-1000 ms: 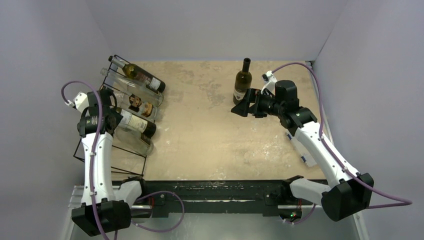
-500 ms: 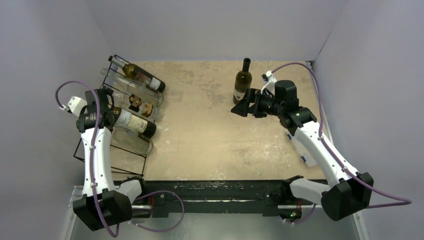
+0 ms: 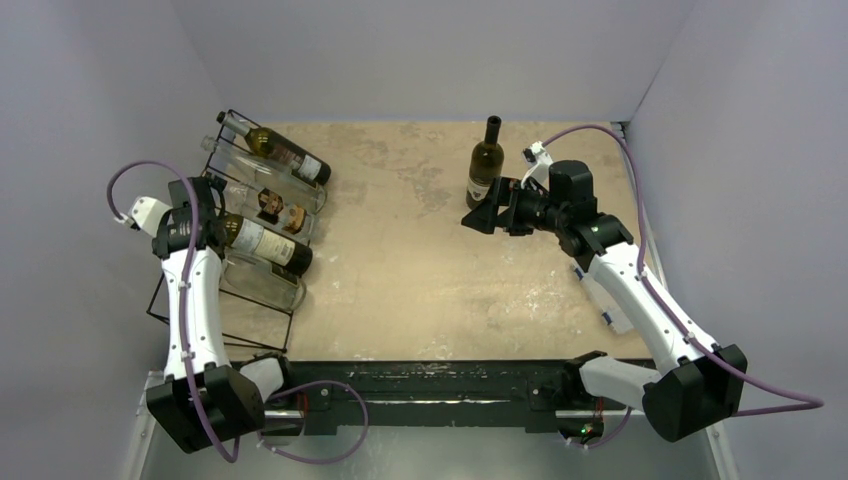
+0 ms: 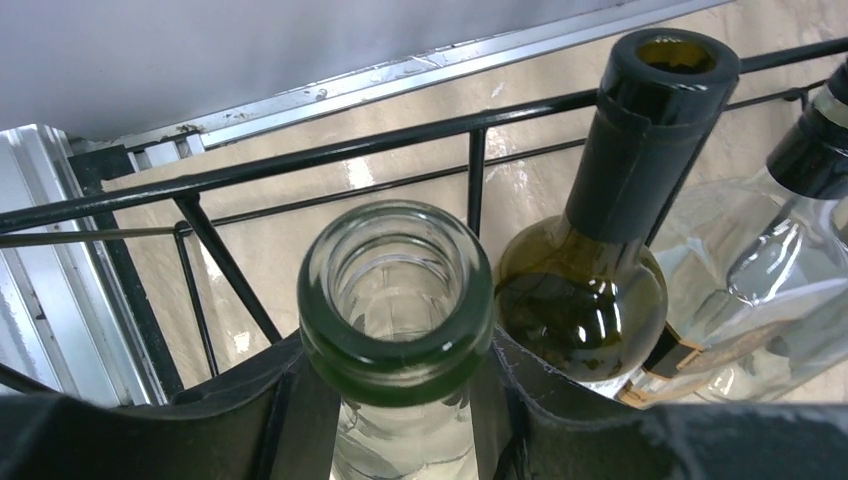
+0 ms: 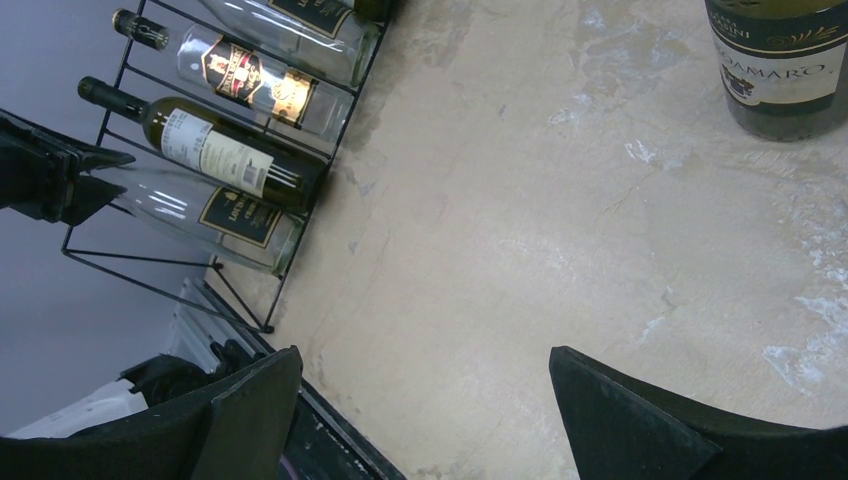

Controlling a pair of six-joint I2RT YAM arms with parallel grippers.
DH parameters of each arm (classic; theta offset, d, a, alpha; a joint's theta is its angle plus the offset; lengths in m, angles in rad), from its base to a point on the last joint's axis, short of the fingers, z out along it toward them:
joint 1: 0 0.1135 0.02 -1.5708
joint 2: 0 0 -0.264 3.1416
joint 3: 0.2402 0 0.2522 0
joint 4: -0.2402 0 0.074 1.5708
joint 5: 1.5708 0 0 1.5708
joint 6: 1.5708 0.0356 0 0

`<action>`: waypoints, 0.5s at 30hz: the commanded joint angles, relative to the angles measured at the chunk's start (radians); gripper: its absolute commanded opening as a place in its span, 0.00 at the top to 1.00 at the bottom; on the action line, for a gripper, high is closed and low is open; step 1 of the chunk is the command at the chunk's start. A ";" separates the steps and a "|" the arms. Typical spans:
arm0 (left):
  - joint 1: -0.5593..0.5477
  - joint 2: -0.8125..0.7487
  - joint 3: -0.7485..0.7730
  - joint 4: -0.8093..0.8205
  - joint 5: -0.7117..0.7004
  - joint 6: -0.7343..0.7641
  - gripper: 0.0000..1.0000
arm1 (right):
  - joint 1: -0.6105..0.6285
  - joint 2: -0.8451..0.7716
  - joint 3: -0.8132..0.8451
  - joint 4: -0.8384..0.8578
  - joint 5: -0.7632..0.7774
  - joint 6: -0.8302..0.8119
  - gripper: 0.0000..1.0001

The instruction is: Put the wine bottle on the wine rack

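Note:
The black wire wine rack (image 3: 190, 310) stands at the table's left with several bottles lying across it. My left gripper (image 3: 208, 235) is shut on the neck of a clear glass wine bottle (image 3: 268, 284) in the rack's nearest slot. In the left wrist view its round mouth (image 4: 396, 300) sits just past my left gripper (image 4: 397, 385), with a dark-capped bottle (image 4: 620, 200) beside it. A dark green wine bottle (image 3: 486, 165) stands upright at the back. My right gripper (image 3: 482, 213) is open just in front of its base, nothing between the fingers (image 5: 250, 400).
The rack's top rods (image 4: 300, 160) run close over the held neck. Labelled bottles (image 5: 215, 150) fill the slots beside it. A metal rail (image 3: 440, 385) edges the table at the arm bases. Grey walls close in left, right and back.
My left wrist has shifted left and slightly away at the rack's left end, still on the clear bottle's neck. The right arm has not moved.

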 commanded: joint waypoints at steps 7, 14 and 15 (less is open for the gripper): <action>0.007 0.061 -0.012 0.003 0.028 -0.005 0.47 | 0.005 -0.012 0.002 0.028 0.007 -0.020 0.02; 0.008 0.076 -0.007 -0.012 0.026 -0.005 0.38 | 0.020 -0.019 0.018 0.003 0.038 -0.035 0.02; 0.008 0.075 -0.008 -0.013 0.025 -0.007 0.36 | 0.024 -0.017 0.020 0.001 0.038 -0.035 0.02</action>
